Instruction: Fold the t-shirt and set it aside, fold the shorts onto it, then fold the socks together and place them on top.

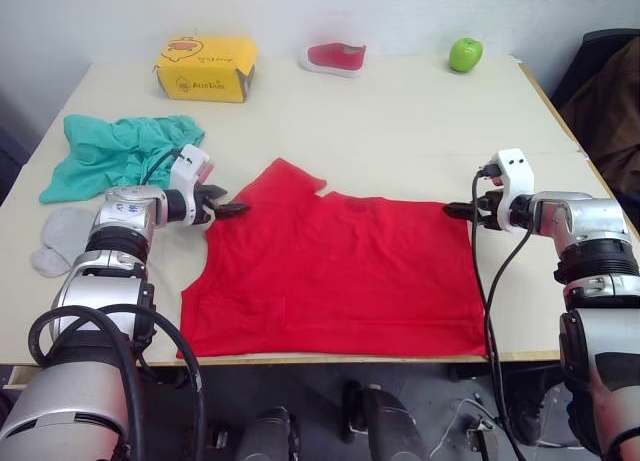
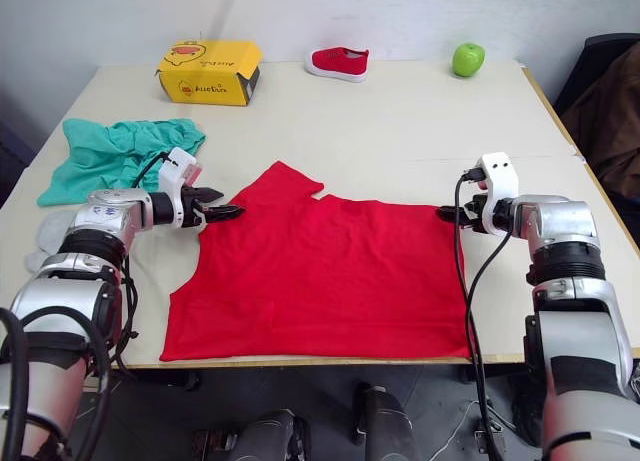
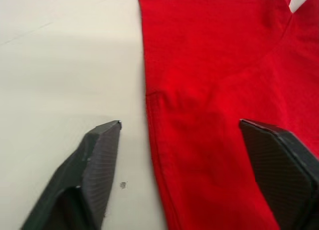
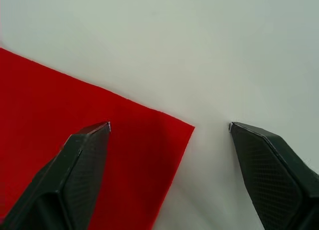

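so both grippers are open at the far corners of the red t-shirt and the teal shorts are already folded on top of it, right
Not quite. The shorts are not on the t-shirt: in the left eye view they lie bunched on the table, apart from it, beyond the left gripper. The rest holds: the wrist views show the left gripper and the right gripper open at the shirt's far corners.

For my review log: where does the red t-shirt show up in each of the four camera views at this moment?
Left eye view: t-shirt spread flat at the table's near edge, between both grippers.
Right eye view: same spot, mid-frame.
Left wrist view: its side hem lies between the open left gripper fingers.
Right wrist view: one corner sits between the open right gripper fingers.
Shared landmark: the pale table.
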`<state>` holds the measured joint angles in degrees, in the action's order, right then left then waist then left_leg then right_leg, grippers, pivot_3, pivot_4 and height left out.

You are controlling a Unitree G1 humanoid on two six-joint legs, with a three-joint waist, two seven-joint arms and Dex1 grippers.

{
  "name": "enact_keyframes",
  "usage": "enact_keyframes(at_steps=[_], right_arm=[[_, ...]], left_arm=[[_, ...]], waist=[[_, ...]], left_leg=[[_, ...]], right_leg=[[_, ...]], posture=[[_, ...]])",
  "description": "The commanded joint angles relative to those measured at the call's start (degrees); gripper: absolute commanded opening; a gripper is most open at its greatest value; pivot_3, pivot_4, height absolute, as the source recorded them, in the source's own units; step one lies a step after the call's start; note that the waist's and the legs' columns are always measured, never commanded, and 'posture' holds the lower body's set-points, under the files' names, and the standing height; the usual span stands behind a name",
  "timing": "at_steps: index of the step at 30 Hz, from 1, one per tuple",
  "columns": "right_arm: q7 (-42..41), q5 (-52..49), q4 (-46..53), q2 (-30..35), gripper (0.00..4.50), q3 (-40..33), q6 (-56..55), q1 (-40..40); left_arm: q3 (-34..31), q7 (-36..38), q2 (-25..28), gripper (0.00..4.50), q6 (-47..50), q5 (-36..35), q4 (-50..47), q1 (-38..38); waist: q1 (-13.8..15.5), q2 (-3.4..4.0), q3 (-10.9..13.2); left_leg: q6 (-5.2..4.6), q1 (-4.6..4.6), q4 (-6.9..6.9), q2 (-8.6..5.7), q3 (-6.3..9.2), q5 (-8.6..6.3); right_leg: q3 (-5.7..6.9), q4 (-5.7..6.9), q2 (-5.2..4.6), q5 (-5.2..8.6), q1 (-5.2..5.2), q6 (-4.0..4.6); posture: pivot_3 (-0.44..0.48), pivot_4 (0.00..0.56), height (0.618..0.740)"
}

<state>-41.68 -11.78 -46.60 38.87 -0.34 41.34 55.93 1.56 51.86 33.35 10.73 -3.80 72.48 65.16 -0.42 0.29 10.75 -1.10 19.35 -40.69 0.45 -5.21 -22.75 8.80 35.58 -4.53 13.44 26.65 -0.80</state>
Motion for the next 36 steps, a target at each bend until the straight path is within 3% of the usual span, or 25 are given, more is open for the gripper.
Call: enact_keyframes(at_steps=[1, 5, 8, 10, 17, 25, 32, 36], right_arm=[[-1.39, 0.13, -0.47, -0.25, 2.52, -1.02, -0.32, 0.96], [-2.46, 0.15, 0.25, -0.31, 1.01, -1.39, -0.96, 0.63], [-3.5, 0.11, 1.45, -0.18, 0.16, -1.35, -1.18, -0.09], [-3.85, 0.21, 1.81, -0.12, 0.0, -1.51, -1.84, -0.49], [-4.95, -0.79, 6.42, 0.34, 0.0, -3.5, -8.83, -3.95], [-9.88, -2.2, 23.62, 1.51, 0.0, -7.1, -25.49, -20.44], [-12.72, -4.56, 28.6, 2.08, 0.0, -9.82, -30.43, -26.8], [-15.53, -3.36, 27.81, 4.37, 0.0, -9.34, -33.81, -30.44]], left_arm=[[-1.26, -0.26, 0.13, 2.87, -1.44, 0.89, -0.11, 1.01], [-1.94, -0.05, 0.08, 1.49, -1.88, 1.45, 0.04, 0.88], [-2.47, -0.16, 0.16, 0.68, -2.29, 1.63, 0.07, 0.68], [-2.97, -0.31, 0.23, 0.03, -2.58, 1.66, 0.07, 0.61], [-4.77, 0.87, 1.21, 0.03, -2.97, 1.26, -0.26, 0.23], [-6.8, 5.41, 3.79, 0.03, -3.32, 0.17, -1.99, -2.36], [-8.73, 12.24, 4.84, 0.03, -2.8, -2.26, -5.11, -4.21], [-8.75, 10.46, 5.16, 0.03, -6.71, -1.51, -6.77, -6.1]], waist=[[-0.03, 0.0, 0.0], [-0.18, 0.0, 0.0], [-0.22, 0.0, 0.0], [-0.22, 0.0, 0.0], [-0.21, 0.0, 0.0], [-0.06, 0.0, 0.0], [0.01, 0.0, 0.0], [0.19, 0.0, 0.0]], left_leg=[[0.0, 0.0, 0.0, 0.0, 0.0, 0.0], [0.0, -0.02, 0.0, 0.0, 0.0, 0.0], [0.0, -0.02, 0.0, 0.0, 0.0, 0.0], [0.0, -0.01, 0.0, 0.0, 0.0, 0.0], [0.0, -0.01, 0.0, 0.0, 0.01, 0.0], [0.01, -0.05, 0.0, -0.01, 0.0, -0.01], [0.01, -0.13, -0.01, 0.02, 0.0, -0.01], [0.01, -0.14, -0.01, 0.0, 0.0, -0.01]], right_leg=[[0.0, 0.0, 0.0, 0.0, 0.0, 0.0], [-0.02, 0.01, 0.01, 0.0, 0.0, 0.0], [-0.02, 0.02, 0.01, 0.0, 0.0, 0.0], [-0.02, 0.02, 0.0, 0.0, 0.0, 0.0], [-0.02, 0.02, 0.0, 0.0, 0.0, 0.0], [-0.06, 0.02, 0.02, 0.0, 0.0, 0.0], [-0.16, 0.06, 0.06, 0.0, -0.02, 0.0], [-0.18, 0.05, 0.05, 0.0, -0.02, 0.0]], posture=[[0.0, 0.15, 0.74], [0.0, 0.15, 0.74], [0.0, 0.15, 0.74], [0.0, 0.15, 0.74], [0.0, 0.15, 0.74], [0.0, 0.15, 0.74], [0.0, 0.15, 0.74], [0.0, 0.15, 0.74]])
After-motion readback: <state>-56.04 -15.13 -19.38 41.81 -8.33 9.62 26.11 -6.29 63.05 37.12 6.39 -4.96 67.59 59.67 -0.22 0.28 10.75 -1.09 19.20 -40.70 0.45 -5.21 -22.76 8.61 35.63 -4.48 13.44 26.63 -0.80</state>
